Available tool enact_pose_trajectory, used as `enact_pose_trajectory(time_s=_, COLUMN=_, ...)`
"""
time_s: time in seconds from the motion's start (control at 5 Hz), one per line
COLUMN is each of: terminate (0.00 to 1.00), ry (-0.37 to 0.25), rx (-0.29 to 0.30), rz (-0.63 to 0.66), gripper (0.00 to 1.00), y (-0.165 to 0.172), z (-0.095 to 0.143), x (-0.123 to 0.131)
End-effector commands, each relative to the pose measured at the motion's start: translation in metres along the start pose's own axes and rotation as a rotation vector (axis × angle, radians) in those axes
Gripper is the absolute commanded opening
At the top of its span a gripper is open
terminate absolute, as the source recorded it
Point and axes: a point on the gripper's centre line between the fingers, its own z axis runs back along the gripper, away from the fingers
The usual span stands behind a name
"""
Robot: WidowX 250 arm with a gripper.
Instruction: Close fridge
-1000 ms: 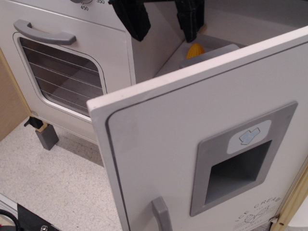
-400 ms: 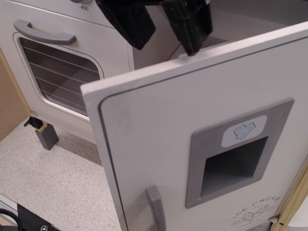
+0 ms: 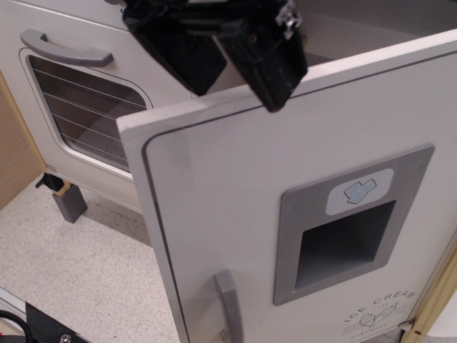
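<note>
The white fridge door (image 3: pixel 235 207) stands swung open toward the camera and fills the right half of the view. It carries a vertical grey handle (image 3: pixel 226 309), a grey recessed dispenser panel (image 3: pixel 350 232), a blue ice-cube sticker (image 3: pixel 360 191) and the "ICE CREAM" logo (image 3: pixel 382 312). My black gripper (image 3: pixel 237 96) is at the door's top edge, open. One finger (image 3: pixel 265 61) overlaps the door's front face and the other (image 3: pixel 187 57) is behind the edge. The fridge's inside is mostly hidden by the door.
The white oven door (image 3: pixel 168 78) with wire-rack window (image 3: pixel 86 111) and horizontal grey handle (image 3: pixel 64 48) is at the left. Below are a grey leg (image 3: pixel 70 204) and the speckled floor (image 3: pixel 78 264). A wooden panel (image 3: pixel 13 153) lies at far left.
The gripper has come nearer to the door's top edge. The door's free edge has shifted left, and the yellow item inside the fridge is now hidden.
</note>
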Motion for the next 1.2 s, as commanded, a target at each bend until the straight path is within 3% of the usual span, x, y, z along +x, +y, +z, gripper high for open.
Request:
enact_pose_trajectory(time_s=0.0, terminate=0.00, ry=-0.032, rx=0.091, rz=-0.045, gripper=1.00, y=0.009, z=-0.007, x=-0.005)
enact_pose_trajectory(time_s=0.8, terminate=0.00, ry=-0.155, rx=0.173, rz=0.078, gripper=1.00, y=0.037, z=-0.002, x=0.056)
enact_pose_trajectory(time_s=1.0, terminate=0.00, ry=-0.152, rx=0.140, rz=0.094, gripper=1.00, y=0.034, z=0.012, x=0.062)
